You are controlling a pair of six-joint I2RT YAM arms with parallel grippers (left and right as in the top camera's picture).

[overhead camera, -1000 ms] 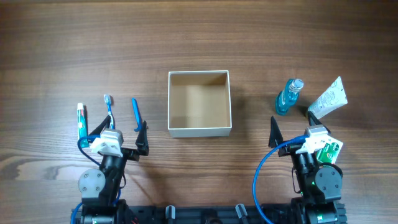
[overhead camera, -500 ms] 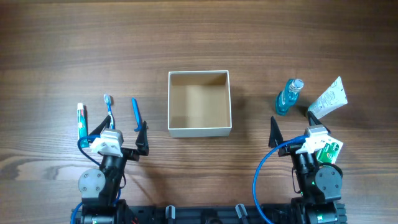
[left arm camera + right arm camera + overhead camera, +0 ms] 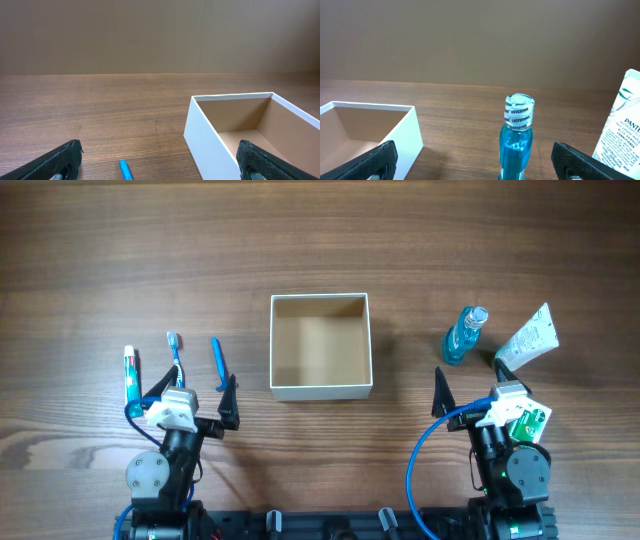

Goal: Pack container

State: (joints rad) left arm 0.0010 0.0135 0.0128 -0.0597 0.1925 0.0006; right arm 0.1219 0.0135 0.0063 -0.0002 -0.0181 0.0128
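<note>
My left claw (image 3: 195, 392) hangs released, fingers spread wide, well above the brown wooden bench (image 3: 320, 240). My right claw (image 3: 472, 385) is spread open just the same. The square white-walled box with a tan inside (image 3: 320, 391) sits at the bench's middle, between my two arms and a little ahead of them. A clear blue mouthwash bottle (image 3: 516, 140) stands upright ahead of my right claw, with a white tube (image 3: 528, 338) just beside it. A blue toothbrush (image 3: 176, 355) lies ahead of my left claw.

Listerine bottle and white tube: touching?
Apart. The overhead view shows a strip of bare wood between the bottle and the tube. The right wrist view shows the same gap.
</note>
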